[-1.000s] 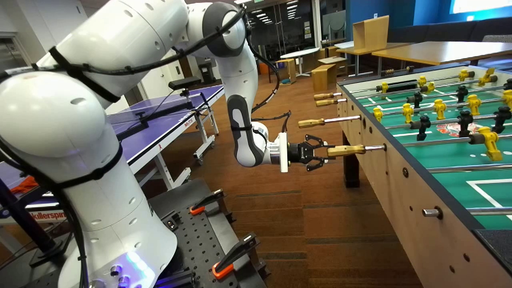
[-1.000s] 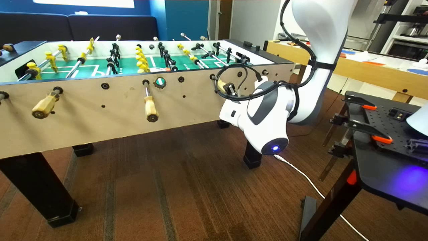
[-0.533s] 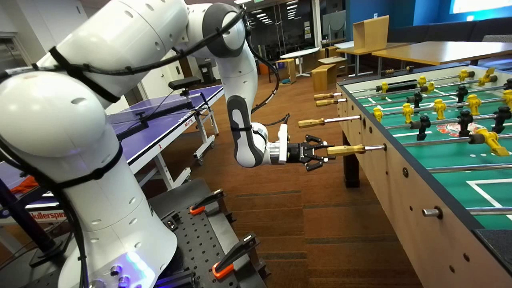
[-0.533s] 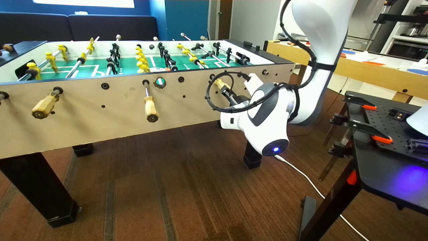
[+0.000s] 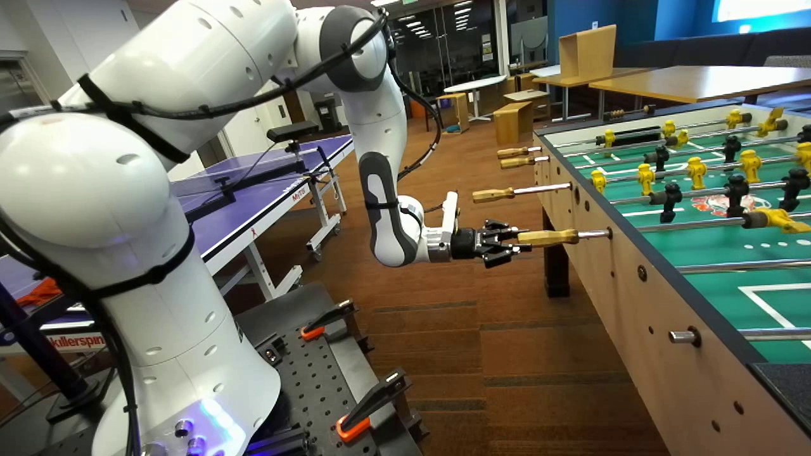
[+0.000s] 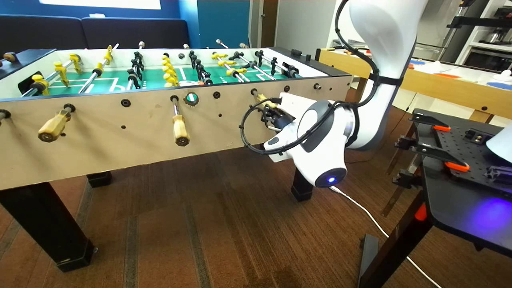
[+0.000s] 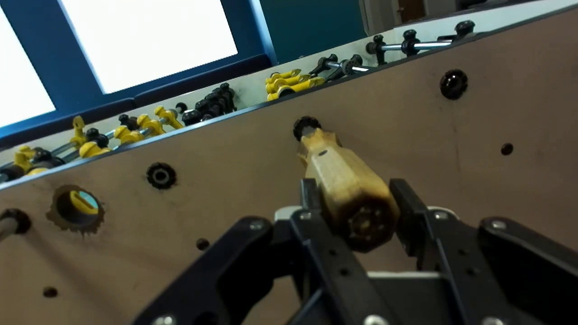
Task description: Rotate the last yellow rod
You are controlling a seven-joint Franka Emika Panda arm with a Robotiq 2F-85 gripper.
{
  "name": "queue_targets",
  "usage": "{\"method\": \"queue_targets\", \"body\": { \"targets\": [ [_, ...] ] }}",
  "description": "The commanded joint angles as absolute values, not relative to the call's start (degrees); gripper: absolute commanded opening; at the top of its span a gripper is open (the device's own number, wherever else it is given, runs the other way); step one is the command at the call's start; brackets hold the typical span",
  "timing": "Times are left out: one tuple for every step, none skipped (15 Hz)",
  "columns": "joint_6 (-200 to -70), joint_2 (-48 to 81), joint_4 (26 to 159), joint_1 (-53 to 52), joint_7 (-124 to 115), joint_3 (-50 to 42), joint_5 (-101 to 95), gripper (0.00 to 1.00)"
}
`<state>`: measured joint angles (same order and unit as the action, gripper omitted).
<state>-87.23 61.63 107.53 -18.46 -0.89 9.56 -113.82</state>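
The last yellow rod ends in a tan wooden handle (image 5: 549,238) that sticks out from the foosball table's side wall (image 5: 627,297). The handle shows in an exterior view (image 6: 265,100), partly behind the arm's cable and gripper, and in the wrist view (image 7: 347,176), its dark end facing the camera. My gripper (image 7: 356,189) has one finger on each side of the handle's outer end and is shut on it. The rod's yellow figures (image 5: 779,220) lie nearly level; they also show in an exterior view (image 6: 237,72) and the wrist view (image 7: 293,85).
Neighbouring tan handles stick out of the same wall, one near (image 5: 494,195) and one farther along (image 6: 54,126). A bare rod end (image 5: 683,337) juts out on the other side. A purple ping-pong table (image 5: 253,190) stands behind the arm. A loose cable loop (image 6: 244,136) hangs by the wrist.
My wrist and gripper have turned about the handle's axis, swinging the white mount and cable loop round. The rod has turned along, its yellow figures tipping from hanging down to nearly level.
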Motion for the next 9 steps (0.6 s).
{"method": "queue_targets", "body": {
  "targets": [
    [-86.15,59.24,108.06,-19.92,9.74,8.37,-115.19,0.17],
    [-86.28,59.19,108.23,-20.06,12.16,8.14,-115.5,0.17],
    [-86.38,59.07,108.54,-20.23,14.84,7.89,-115.78,0.17],
    [-86.5,58.98,108.82,-20.35,17.01,7.68,-116.23,0.17],
    [-86.59,58.94,108.99,-20.38,18.72,7.58,-116.54,0.17],
    [-86.34,58.92,109.15,-20.55,19.79,7.42,-116.92,0.17],
    [-85.78,58.78,109.49,-20.67,19.67,7.38,-117.09,0.17],
    [-87.2,61.72,107.98,-18.99,17.49,8.76,-114.87,0.42],
    [-87.18,61.72,108.07,-19.08,17.89,8.63,-115.02,0.42]
  ]
}}
